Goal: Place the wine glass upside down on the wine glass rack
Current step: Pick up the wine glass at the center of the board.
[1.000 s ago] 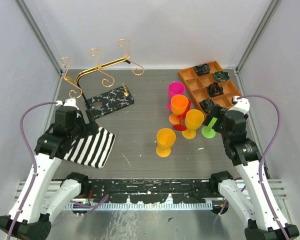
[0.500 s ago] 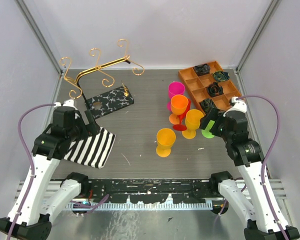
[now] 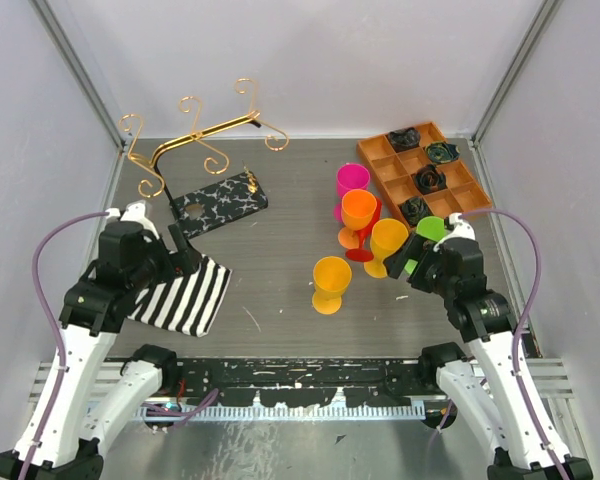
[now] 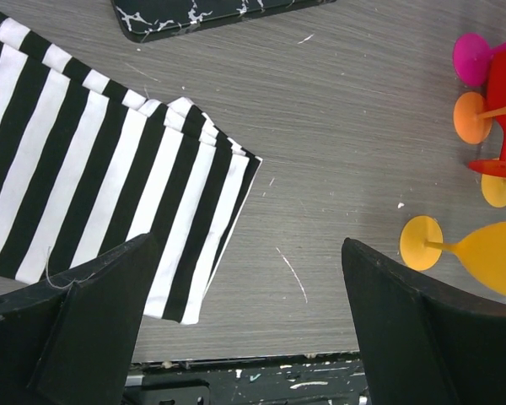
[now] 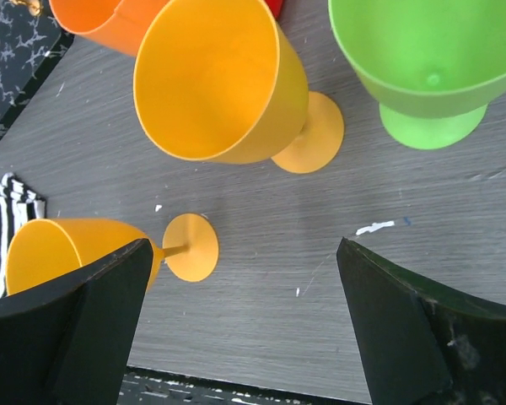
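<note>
- Left end effector [image 4: 249, 246]: jaws spread, empty, over the striped cloth [image 3: 185, 293].
- Wine glass rack [image 3: 205, 132]: thin gold bar with curled hooks on a black-and-white marbled base, far left of the counter [image 3: 280, 215]; no glass hangs on it.
- Wine glasses [image 3: 358, 210]: upright cluster, centre-right, well apart from the rack.
- Right end effector [image 5: 244, 245]: jaws spread, empty, above the yellow glass [image 5: 219, 80] and green glass [image 5: 422, 59].
- The gold bar shows in the top view only; the left wrist view catches just the base's edge.
</note>
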Action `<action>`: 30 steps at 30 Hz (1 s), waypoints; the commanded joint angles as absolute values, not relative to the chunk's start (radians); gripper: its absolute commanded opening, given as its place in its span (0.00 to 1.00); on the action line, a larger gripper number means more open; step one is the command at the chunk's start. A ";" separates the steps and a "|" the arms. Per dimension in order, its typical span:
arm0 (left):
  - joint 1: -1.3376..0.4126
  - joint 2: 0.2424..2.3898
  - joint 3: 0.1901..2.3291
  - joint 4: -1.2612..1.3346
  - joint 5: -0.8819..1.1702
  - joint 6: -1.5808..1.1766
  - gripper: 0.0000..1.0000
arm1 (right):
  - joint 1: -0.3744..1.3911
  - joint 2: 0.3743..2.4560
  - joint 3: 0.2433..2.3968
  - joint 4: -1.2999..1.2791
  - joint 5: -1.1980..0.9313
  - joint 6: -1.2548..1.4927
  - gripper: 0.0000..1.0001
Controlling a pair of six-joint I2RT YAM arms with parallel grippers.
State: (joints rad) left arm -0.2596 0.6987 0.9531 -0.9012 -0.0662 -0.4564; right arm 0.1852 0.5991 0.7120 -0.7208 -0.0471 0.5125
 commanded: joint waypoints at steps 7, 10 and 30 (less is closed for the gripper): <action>-0.256 0.725 0.942 -0.862 -0.041 -0.443 0.98 | 0.392 0.565 0.591 -0.605 0.011 0.714 0.96; -0.255 0.720 0.941 -0.863 -0.041 -0.443 0.98 | 0.560 0.607 0.580 -0.590 0.182 0.787 0.96; -0.256 0.724 0.936 -0.856 -0.032 -0.445 0.98 | 0.785 0.615 0.259 -0.181 0.226 1.033 0.89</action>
State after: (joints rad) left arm -0.2596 0.7254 0.9504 -0.8795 -0.0494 -0.4545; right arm 0.7773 0.6380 0.2985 -0.3492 0.2359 0.9726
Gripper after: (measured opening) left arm 0.977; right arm 0.897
